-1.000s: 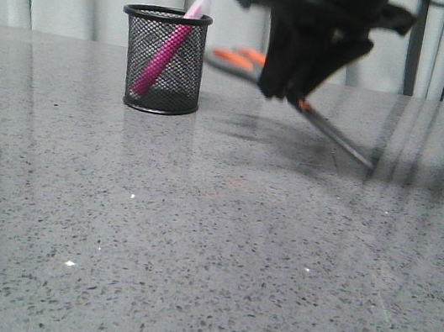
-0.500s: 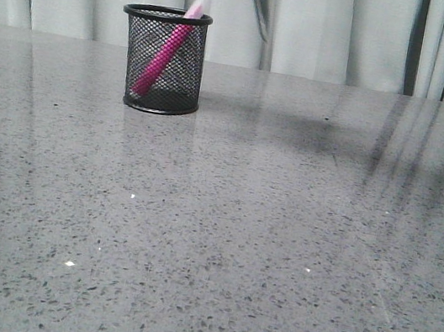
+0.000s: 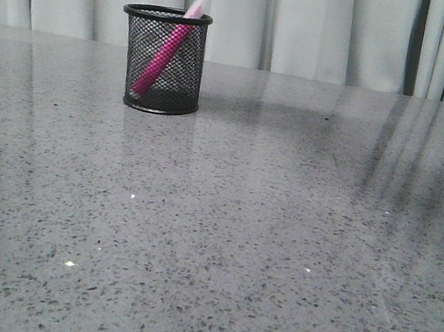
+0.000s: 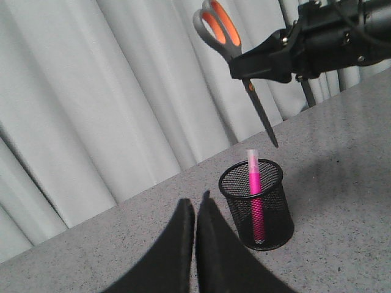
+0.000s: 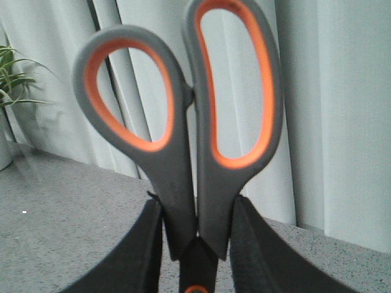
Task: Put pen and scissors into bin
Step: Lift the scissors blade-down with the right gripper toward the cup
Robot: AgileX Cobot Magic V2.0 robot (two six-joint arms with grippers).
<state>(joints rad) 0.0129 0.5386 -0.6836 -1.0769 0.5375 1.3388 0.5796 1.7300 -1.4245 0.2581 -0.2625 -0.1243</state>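
Already the pink pen (image 4: 253,194) leans inside the mesh bin (image 4: 257,207). Right gripper (image 5: 194,244) pinches the scissors (image 4: 235,64) blade-down above it; left gripper (image 4: 194,215) is pressed together, empty. Slightly off-centre, the tip could strike the rim or pen and topple the light bin

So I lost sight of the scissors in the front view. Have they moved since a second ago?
Yes. They were low, right of the bin; now they've risen out of that view, and the scissors hang above it in the right hand.
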